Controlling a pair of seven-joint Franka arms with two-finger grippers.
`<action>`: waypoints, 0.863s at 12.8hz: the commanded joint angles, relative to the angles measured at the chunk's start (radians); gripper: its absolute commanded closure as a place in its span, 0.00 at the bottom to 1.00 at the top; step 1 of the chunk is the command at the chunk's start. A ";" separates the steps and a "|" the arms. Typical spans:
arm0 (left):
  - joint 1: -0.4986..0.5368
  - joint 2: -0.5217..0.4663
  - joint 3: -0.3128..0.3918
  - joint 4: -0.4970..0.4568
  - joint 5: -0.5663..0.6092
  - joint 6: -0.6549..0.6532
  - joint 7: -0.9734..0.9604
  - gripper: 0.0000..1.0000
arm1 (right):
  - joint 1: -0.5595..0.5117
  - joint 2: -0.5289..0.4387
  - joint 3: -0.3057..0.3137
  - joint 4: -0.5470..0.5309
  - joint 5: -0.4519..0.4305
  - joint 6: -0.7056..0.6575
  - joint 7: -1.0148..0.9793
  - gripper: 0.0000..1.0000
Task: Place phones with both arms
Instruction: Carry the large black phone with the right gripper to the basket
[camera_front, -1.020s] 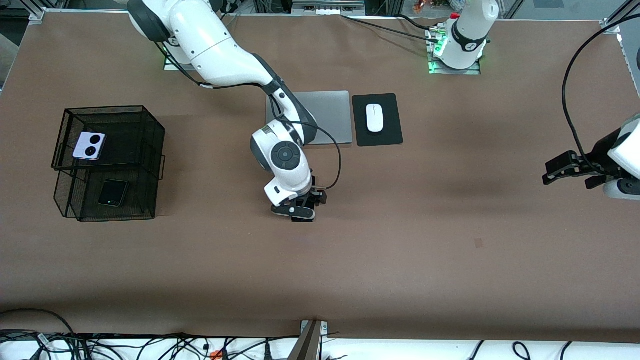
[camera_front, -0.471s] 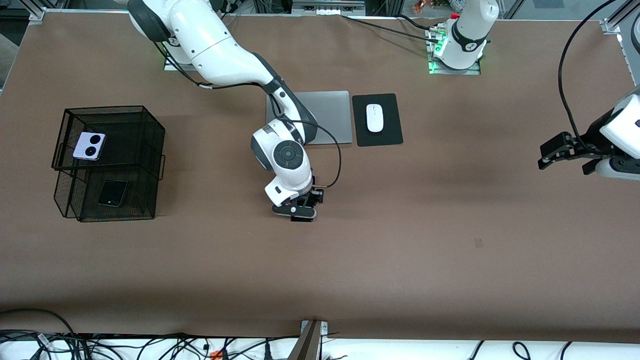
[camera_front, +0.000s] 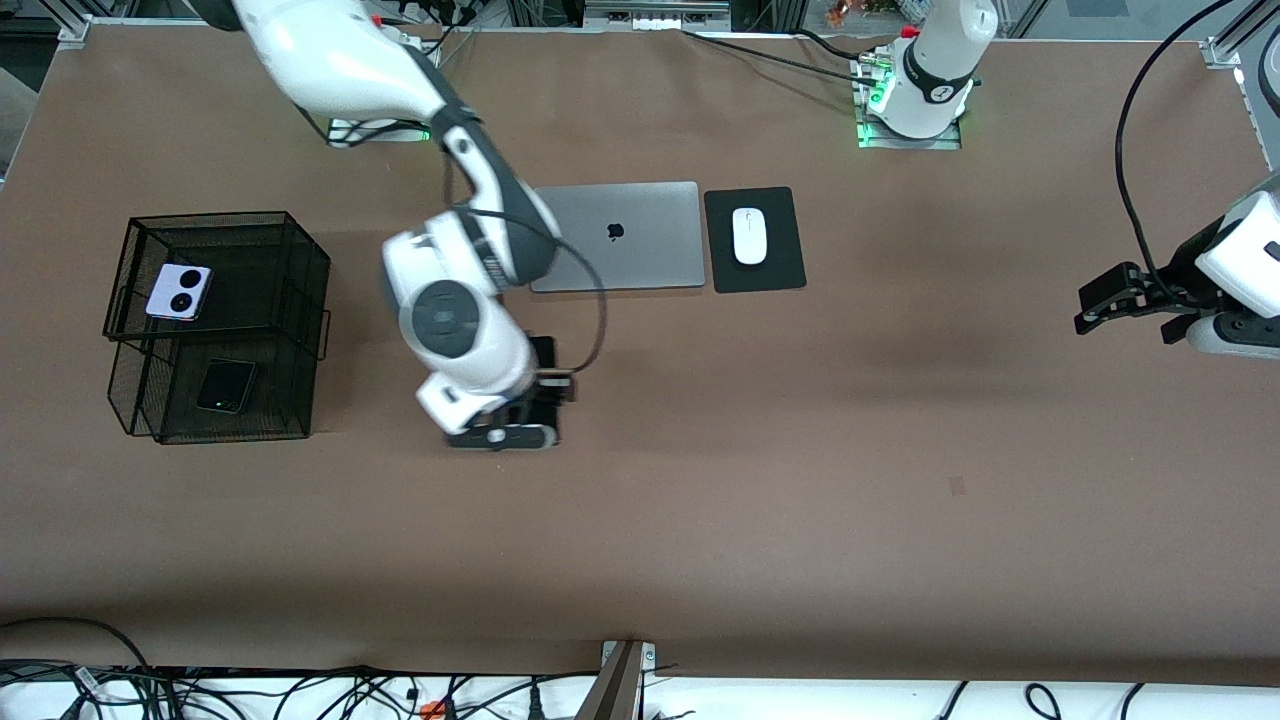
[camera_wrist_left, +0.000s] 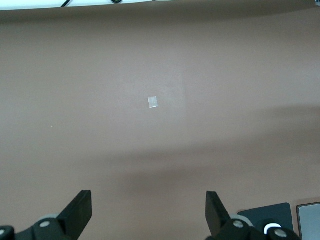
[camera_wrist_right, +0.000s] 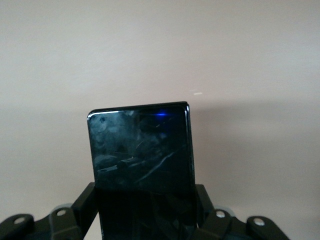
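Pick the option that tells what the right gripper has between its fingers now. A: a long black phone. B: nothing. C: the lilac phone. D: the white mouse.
A: the right wrist view shows the right gripper shut on the long black phone, its glossy slab sticking out between the fingers; the lilac phone lies on the mesh rack.

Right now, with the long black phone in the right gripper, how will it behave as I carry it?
The long black phone looks like a stiff slab, so it probably won't flex. Its glossy, smudged face suggests it could slip between the right gripper fingers. Most of it sticks out past the grip, so quick swings may lever it loose.
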 joint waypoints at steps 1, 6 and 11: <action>0.002 0.010 0.001 0.005 -0.018 0.028 0.018 0.00 | -0.101 -0.154 -0.019 -0.165 0.005 -0.067 -0.045 0.69; -0.001 0.010 0.000 0.022 -0.006 -0.004 0.000 0.00 | -0.259 -0.476 -0.069 -0.521 -0.082 -0.122 -0.243 0.69; -0.001 0.001 0.000 0.025 -0.012 -0.030 0.002 0.00 | -0.362 -0.661 -0.141 -0.751 -0.089 -0.124 -0.342 0.69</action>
